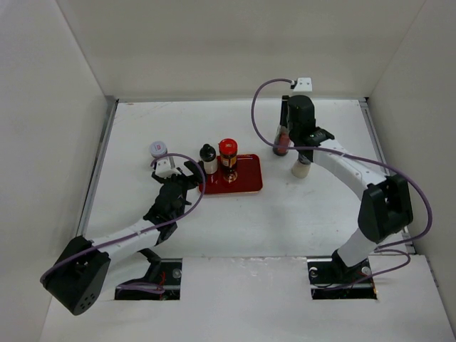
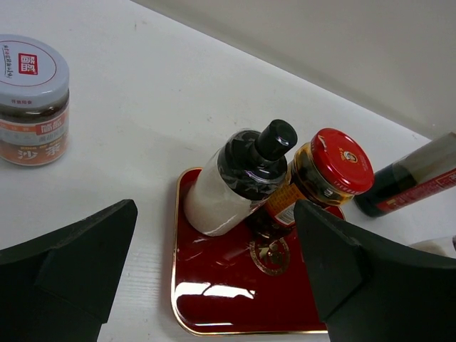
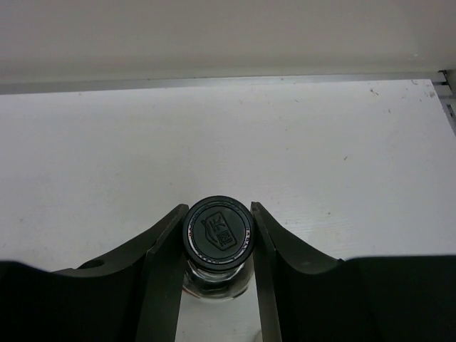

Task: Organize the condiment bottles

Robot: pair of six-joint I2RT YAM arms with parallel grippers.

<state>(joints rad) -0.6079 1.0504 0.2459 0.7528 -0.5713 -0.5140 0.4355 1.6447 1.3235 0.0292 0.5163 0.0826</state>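
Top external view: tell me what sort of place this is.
Probably a lab robot cell: plain white walls box in a white table, two arms bolted at its edge, a few condiment bottles staged.

We read an embossed K on the black cap of the tall bottle [image 3: 217, 231]; the grey-lidded jar [image 2: 32, 100] bears a red logo and Chinese label, illegible to us.

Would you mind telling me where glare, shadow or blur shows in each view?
Top external view: even, diffuse light, faint shadows, everything sharp. Left wrist view: white glare streaks on the red tray. Right wrist view: the tall bottle has a crisp cap, while the right end effector gripping it is dark, with little detail.
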